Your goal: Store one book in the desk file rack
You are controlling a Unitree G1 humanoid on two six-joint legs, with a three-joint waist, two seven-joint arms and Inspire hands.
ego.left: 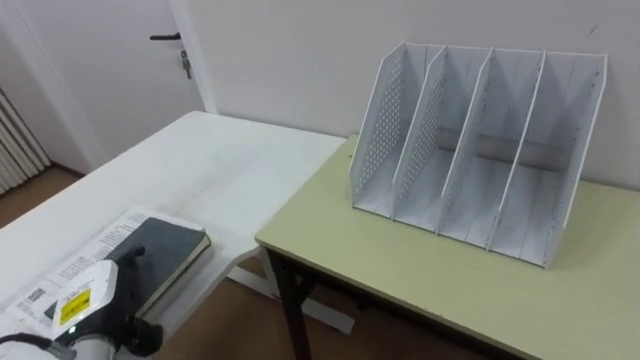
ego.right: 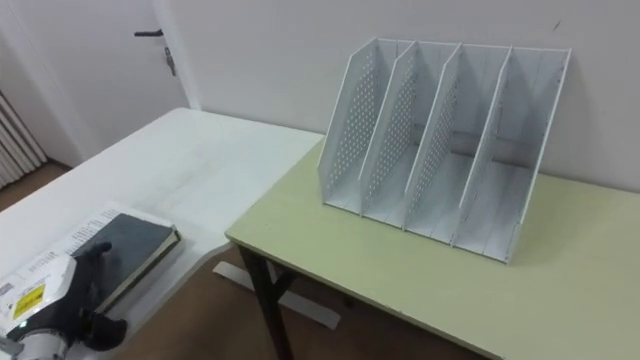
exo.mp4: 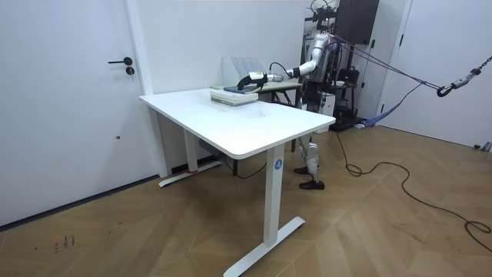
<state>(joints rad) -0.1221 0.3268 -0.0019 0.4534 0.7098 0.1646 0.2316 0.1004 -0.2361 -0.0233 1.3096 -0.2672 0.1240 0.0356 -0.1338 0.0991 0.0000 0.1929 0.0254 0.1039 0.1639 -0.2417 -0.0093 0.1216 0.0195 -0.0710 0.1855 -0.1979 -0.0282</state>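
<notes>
White table (ego.left: 230, 170): dark book (ego.left: 172, 250) flat on papers (ego.left: 88, 258), pinched at near edge by left hand (ego.left: 100, 295). File rack (ego.left: 480, 150) well apart on green desk (ego.left: 400, 275). Likely fault: shallow pinch slipping mid-carry, or snagging a divider.

file rack (ego.left: 520, 175) slots open-fronted, dividers (ego.left: 466, 140) between

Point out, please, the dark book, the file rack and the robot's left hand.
dark book (ego.left: 167, 258): left eye view, middle of its cover.
file rack (ego.left: 385, 130): left eye view, its perforated left wall.
left hand (ego.left: 105, 300): left eye view, back of the hand.
</notes>
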